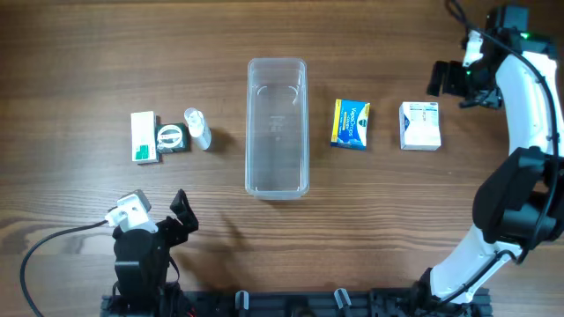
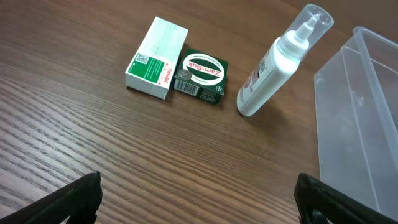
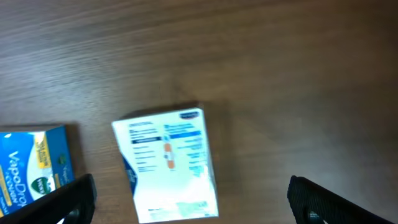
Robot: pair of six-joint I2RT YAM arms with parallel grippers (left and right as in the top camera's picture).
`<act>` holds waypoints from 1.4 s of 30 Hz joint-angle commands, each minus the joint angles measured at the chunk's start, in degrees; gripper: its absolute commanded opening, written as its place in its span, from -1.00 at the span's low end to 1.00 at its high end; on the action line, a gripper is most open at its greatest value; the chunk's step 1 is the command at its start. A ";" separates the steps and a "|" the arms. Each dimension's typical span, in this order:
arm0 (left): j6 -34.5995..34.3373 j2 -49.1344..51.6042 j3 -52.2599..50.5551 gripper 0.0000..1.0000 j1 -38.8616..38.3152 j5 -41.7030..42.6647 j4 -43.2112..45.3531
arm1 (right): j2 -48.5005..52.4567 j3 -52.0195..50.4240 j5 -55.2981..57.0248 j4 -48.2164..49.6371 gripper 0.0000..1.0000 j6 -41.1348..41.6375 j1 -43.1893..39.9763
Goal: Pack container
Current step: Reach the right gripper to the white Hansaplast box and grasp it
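Overhead, the clear plastic container (image 1: pixel 277 128) lies in the middle of the frame on the wooden bench (image 1: pixel 88 53), its long sides running from top to bottom.

Three small things sit left of it. Nearest is a white spray bottle (image 1: pixel 197 129), standing upright just beside the tub wall. Next comes a dark green Zam-Buk box (image 1: pixel 172 137), and touching that is a white and green carton (image 1: pixel 143 137).

Right of the container, a little apart, lies a blue and yellow VapoDrops packet (image 1: pixel 351 123). Further right, separate from it, is a white carton with blue print (image 1: pixel 419 125).

My left claw (image 1: pixel 181 216) sits in the lower left of the overhead frame, below the three small things and well apart from them. In its wrist view the dark fingers (image 2: pixel 81 196) show only in the two bottom corners, spread wide with nothing between them.

My right claw (image 1: pixel 449 79) is in the upper right of the overhead frame, near the white carton's upper right corner. Its wrist view is slightly blurred. The fingers (image 3: pixel 320 199) stand wide in the bottom corners, gripping nothing, and the white carton shows between them.
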 commanded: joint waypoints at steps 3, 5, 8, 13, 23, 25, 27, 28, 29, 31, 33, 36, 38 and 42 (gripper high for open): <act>0.68 -0.11 -0.13 0.99 -0.42 -0.13 0.15 | 5.05 -0.04 -0.33 1.01 0.99 -5.53 2.25; 0.68 -0.11 -0.13 0.99 -0.42 -0.13 0.15 | 7.17 -0.04 -0.35 1.18 0.99 -5.44 2.75; 0.68 -0.11 -0.13 0.99 -0.42 -0.13 0.15 | 10.01 -0.04 -0.28 1.40 0.99 -4.79 3.82; 0.68 -0.11 -0.13 0.99 -0.42 -0.13 0.15 | 11.74 -0.04 1.90 1.60 0.99 -3.26 5.66; 0.68 -0.11 -0.13 0.99 -0.42 -0.13 0.15 | 14.56 -0.07 9.84 0.02 0.99 4.48 7.56; 0.68 -0.11 -0.13 0.99 -0.42 -0.13 0.15 | 14.56 -0.04 13.18 -0.52 1.00 6.10 7.56; 0.68 -0.11 -0.13 0.99 -0.42 -0.13 0.15 | 14.56 -0.04 17.33 -1.95 0.99 7.65 7.56; 0.68 -0.11 -0.13 0.99 -0.42 -0.13 0.15 | 14.56 -0.04 17.84 -2.43 0.99 7.63 7.56; 0.68 -0.11 -0.13 0.99 -0.42 -0.13 0.15 | 14.56 -0.04 18.03 -2.93 1.00 7.69 7.56; 0.68 -0.11 -0.13 0.99 -0.42 -0.13 0.15 | 14.56 -0.04 17.97 -3.45 0.99 7.87 7.56; 0.68 -0.11 -0.13 0.99 -0.42 -0.13 0.15 | 14.53 -0.04 17.84 -3.93 1.00 8.55 7.56; 0.68 -0.11 -0.13 0.99 -0.42 -0.13 0.15 | 14.53 -0.04 11.96 -4.66 0.99 8.50 7.56; 0.68 -0.11 -0.13 0.99 -0.42 -0.13 0.15 | 14.56 -0.04 7.63 -4.92 1.00 9.38 7.56; 0.68 -0.11 -0.13 0.99 -0.42 -0.13 0.15 | 14.56 -0.04 5.11 -4.72 0.99 13.46 7.56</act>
